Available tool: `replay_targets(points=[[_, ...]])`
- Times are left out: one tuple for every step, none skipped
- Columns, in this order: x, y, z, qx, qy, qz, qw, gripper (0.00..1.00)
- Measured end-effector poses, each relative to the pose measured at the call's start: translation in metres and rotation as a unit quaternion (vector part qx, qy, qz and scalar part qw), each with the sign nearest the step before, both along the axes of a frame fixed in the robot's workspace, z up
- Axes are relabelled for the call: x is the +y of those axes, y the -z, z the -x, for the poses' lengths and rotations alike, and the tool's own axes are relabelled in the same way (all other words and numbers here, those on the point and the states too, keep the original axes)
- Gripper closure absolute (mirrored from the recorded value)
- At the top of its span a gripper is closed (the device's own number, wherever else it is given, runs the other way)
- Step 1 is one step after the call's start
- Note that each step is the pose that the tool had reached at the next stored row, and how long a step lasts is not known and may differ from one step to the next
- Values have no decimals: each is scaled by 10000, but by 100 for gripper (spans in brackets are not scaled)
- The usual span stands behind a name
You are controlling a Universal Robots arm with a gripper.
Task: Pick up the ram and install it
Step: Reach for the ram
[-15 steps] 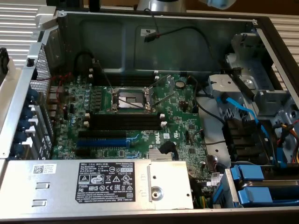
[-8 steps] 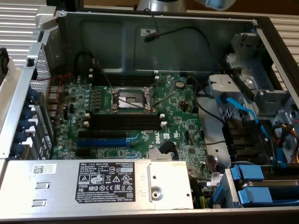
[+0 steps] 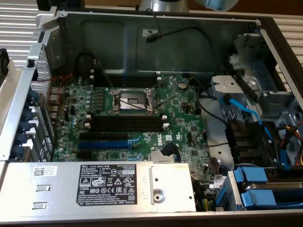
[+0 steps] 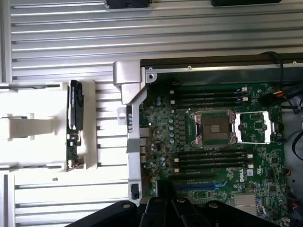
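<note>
One ram (image 4: 75,124) (dark narrow stick, black chips) rests in a white holder (image 4: 28,127); jaws closed, empty.

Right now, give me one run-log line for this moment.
thin dark-green ram stick: in white plastic holder, outside grey metal case | gripper: shut, not on it | long black slots: empty

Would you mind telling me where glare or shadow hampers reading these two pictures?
Wrist view: the white holder with the ram in it is washed out by glare; the ram itself reads dark. Exterior view: the case's rear wall lies in bluish shade, while the motherboard is evenly lit.
</note>
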State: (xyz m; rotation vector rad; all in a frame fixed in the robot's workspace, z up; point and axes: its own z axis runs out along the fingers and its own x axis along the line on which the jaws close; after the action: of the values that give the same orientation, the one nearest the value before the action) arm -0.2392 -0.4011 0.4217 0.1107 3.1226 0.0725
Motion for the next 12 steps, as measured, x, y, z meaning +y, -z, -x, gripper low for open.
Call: replay_targets(points=[[-1, -3, 47, 0, 0, 0, 10000, 90], [0, -5, 96, 0, 1, 0, 10000, 90], [0, -7, 138, 0, 0, 0, 10000, 90], [-1, -9, 183, 0, 0, 0, 10000, 90], [-1, -12, 229, 1, 0, 0, 10000, 90], [-1, -16, 274, 1, 0, 0, 10000, 90], [-1, -21, 319, 0, 1, 0, 10000, 90], [-1, -27, 365, 1, 0, 0, 10000, 90], [-2, -32, 410, 1, 0, 0, 10000, 90], [-3, -36, 458, 0, 0, 0, 10000, 90], [-5, -39, 503, 0, 0, 0, 10000, 90], [-6, -41, 548, 0, 0, 0, 10000, 90]])
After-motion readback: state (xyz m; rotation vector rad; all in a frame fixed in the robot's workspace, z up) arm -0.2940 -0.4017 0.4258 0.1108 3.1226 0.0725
